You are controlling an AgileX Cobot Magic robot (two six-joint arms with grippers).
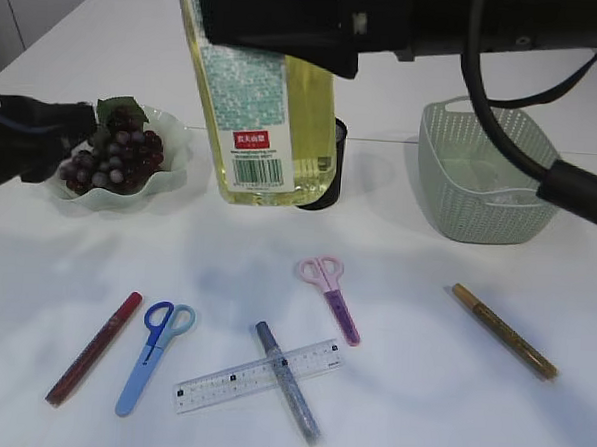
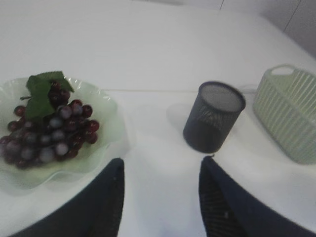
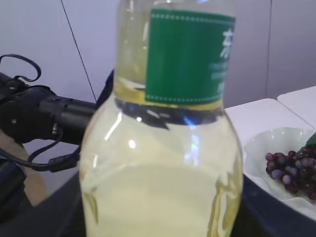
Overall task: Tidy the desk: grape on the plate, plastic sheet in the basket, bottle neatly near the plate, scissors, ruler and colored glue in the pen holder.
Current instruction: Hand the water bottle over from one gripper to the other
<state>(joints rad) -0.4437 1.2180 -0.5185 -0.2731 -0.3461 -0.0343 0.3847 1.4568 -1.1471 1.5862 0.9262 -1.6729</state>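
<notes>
The left arm reaches in low from the left edge, its gripper [image 1: 78,122] at the far left with jaws parted and nothing between them. The right arm stretches across the top from the right, cable looping beside it, its gripper [image 1: 289,28] clamped around the bottle [image 1: 255,101], held upright.

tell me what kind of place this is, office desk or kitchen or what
Most likely a staged desk-tidying setup in a lab: a plain white table with stationery laid out, blue scissors, a clear ruler, a mesh pen holder, and black robot arms reaching in.
</notes>
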